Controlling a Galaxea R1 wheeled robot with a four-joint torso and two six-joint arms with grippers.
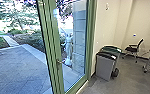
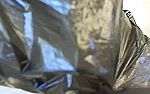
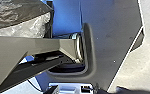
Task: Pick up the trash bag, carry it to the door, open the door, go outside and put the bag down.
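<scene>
On the left side, a crumpled, dark, glossy plastic trash bag (image 2: pixel 96 37) lies right against the left wrist camera, its film drawn into tight folds at one side. That closeness suggests it is being carried, but I cannot tell whether the left jaws are pinching it or how they stand.

Ahead, leftmost, spreads a paved grey yard (image 1: pixel 18 67) in daylight, greenery beyond it. Next comes a tall green-framed glass door (image 1: pixel 57 75) with a small metal handle (image 1: pixel 59 61); it looks shut, though I cannot be sure. A stiff white figure (image 1: pixel 68 43) shows in its glass. Right of the frame, indoors, two lidded grey plastic bins (image 1: pixel 106 65) sit by the cream wall (image 1: pixel 111 27), and past them a black office chair (image 1: pixel 133 48).

On the right side, I cannot tell how the right jaws stand.

As for progress, picking up seems done and the carry to the door nearly so, judging by how near the frame looms. Opening it appears undone; going out and setting the bag down are left.
</scene>
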